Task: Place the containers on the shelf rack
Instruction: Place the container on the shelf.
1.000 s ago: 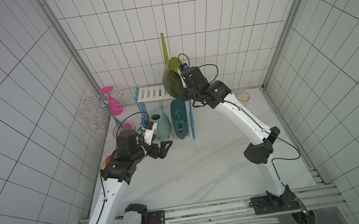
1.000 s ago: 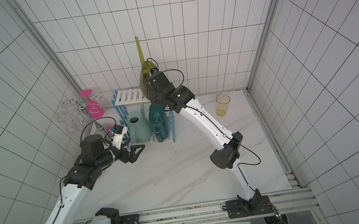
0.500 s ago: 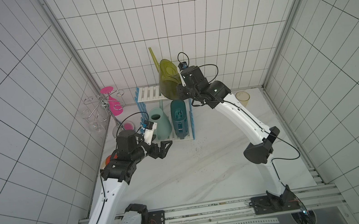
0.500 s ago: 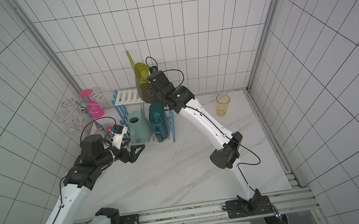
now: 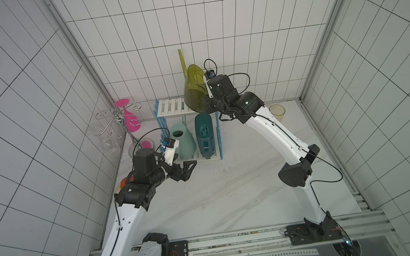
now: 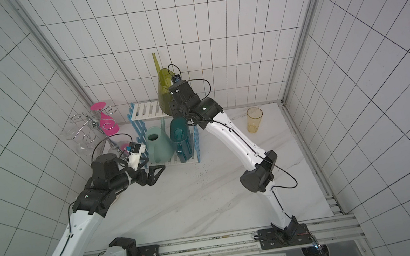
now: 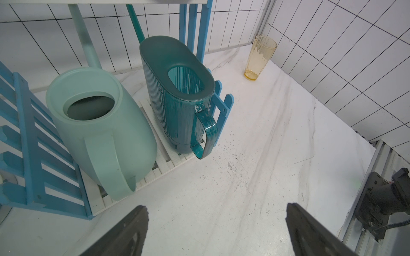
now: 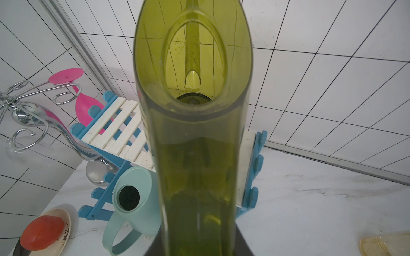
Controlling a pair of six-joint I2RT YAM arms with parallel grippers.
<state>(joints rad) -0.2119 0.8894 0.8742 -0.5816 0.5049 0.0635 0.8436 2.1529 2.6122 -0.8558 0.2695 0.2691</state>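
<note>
One grip | right gripper (image 5: 207, 104): olive can (image 5: 194, 92) | left gripper (image 7: 216, 230): wide

The right claw (image 5: 208, 104) grips the olive-green watering can (image 5: 193, 89) over the right end of the top tier of the shelf rack (image 5: 170, 107), spout pointing up. On the lower tier stand the mint can (image 5: 183, 142) and, right of it, the teal can (image 5: 204, 134). The left claw (image 5: 187, 169), jaws apart and empty, hangs over the counter (image 5: 235, 197) just before the rack.

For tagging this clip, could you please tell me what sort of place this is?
Probably a staged robot test cell: white tiled walls box in a marble-look tabletop, and a metal rail along its front carries the left arm and right arm.
</note>
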